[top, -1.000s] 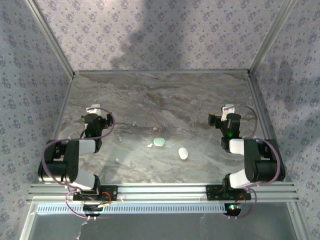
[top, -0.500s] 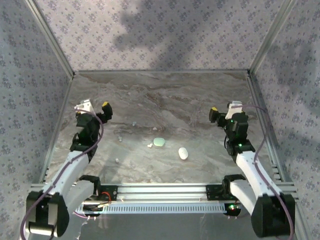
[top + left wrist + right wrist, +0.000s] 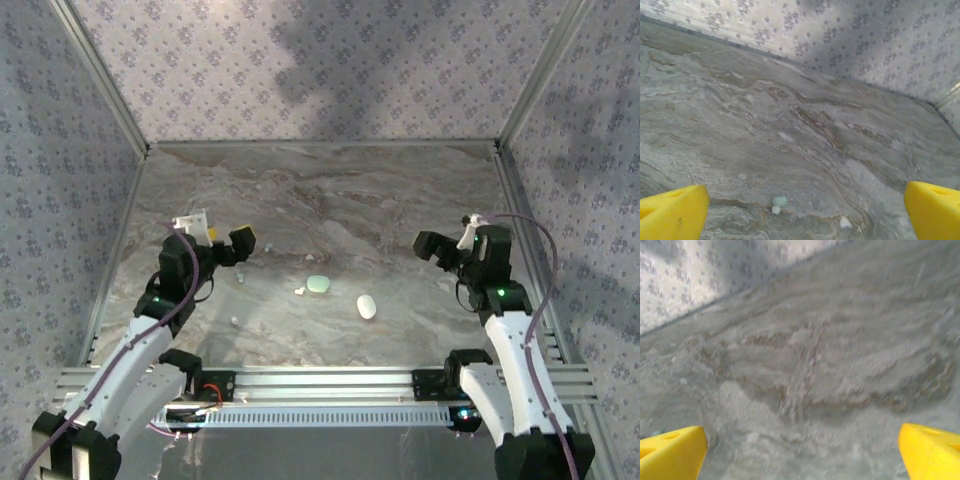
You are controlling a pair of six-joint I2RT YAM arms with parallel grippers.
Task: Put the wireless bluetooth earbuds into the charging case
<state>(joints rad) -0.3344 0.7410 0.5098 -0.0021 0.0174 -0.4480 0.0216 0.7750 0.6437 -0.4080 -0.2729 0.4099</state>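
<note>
Left gripper (image 3: 222, 238) mid-left and right gripper (image 3: 448, 240) mid-right both wide, holding nothing; earbuds (image 3: 300, 291) scattered as specks lower centre, one just left of mint case (image 3: 319, 285); risk: broad fingers flicking specks across slick table (image 3: 330, 190).

Grey-brown marbled table (image 3: 330, 190); lilac floral walls (image 3: 300, 70); mint case (image 3: 319, 285); white case (image 3: 367, 307).

Dim overhead view, blurred right wrist
</note>
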